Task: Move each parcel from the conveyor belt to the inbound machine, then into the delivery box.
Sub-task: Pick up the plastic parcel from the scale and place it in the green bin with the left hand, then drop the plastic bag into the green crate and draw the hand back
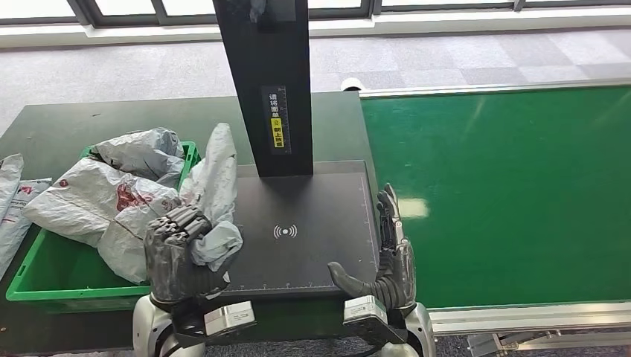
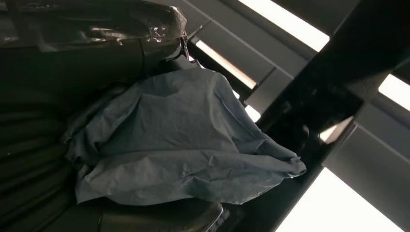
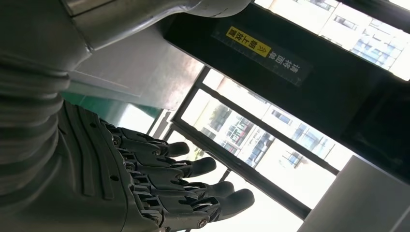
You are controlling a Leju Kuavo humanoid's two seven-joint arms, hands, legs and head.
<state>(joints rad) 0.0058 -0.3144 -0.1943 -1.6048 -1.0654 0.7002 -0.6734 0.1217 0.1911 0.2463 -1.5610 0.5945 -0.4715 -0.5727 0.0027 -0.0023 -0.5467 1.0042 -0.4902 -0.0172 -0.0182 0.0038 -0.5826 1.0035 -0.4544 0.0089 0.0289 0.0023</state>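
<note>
One grey parcel (image 1: 214, 195) (crumpled) gripped by left hand (image 1: 177, 249).

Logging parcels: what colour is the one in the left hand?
Plain grey parcel, clearest in the head view.

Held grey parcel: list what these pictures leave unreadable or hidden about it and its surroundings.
- Grey parcel: no label shows in head view; the left robot hand covers its lower end, and the left wrist view shows none either.
- Green bin: its contents are buried under the piled parcels.
- Scanner post: cut off by the top edge in head view.
</note>
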